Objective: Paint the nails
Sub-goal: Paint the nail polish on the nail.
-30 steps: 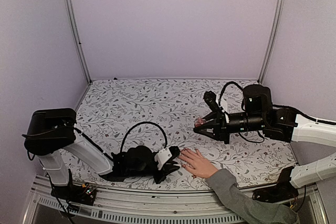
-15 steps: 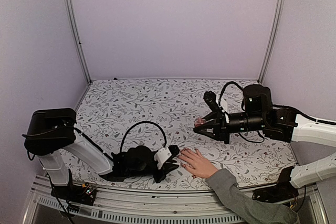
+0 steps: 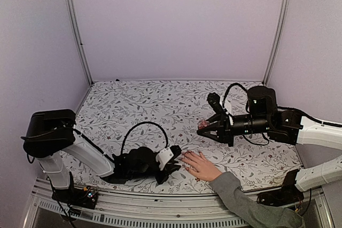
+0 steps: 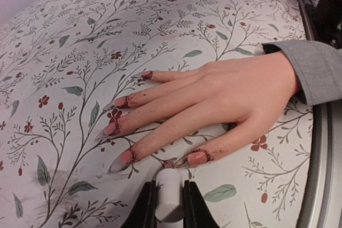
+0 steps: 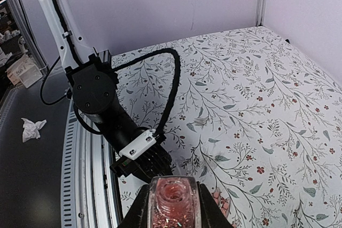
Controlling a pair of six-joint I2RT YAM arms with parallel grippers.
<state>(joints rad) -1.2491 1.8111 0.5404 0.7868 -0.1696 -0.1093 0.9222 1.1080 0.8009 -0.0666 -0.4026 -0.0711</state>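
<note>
A light-skinned hand (image 4: 230,92) with a grey sleeve (image 4: 315,73) lies flat on the floral tabletop; it also shows in the top view (image 3: 200,166). Its nails are pink with smeared red edges, such as the thumb nail (image 4: 196,158) and the index nail (image 4: 125,156). My left gripper (image 4: 170,186) is shut on a white brush handle (image 4: 170,198), whose tip sits just short of the thumb nail. In the top view the left gripper (image 3: 173,165) is at the fingertips. My right gripper (image 5: 173,198) is shut on an open bottle of pink glitter polish (image 5: 173,206), held above the table behind the hand (image 3: 206,126).
The left arm (image 5: 104,108) and its looping black cable (image 3: 144,132) lie along the front left. A metal rail (image 3: 160,214) runs along the near edge. A crumpled tissue (image 5: 33,127) lies off the table. Purple walls and frame posts (image 3: 77,30) enclose the table.
My left gripper has shifted slightly to the left with the brush. The hand and the right arm have not moved.
</note>
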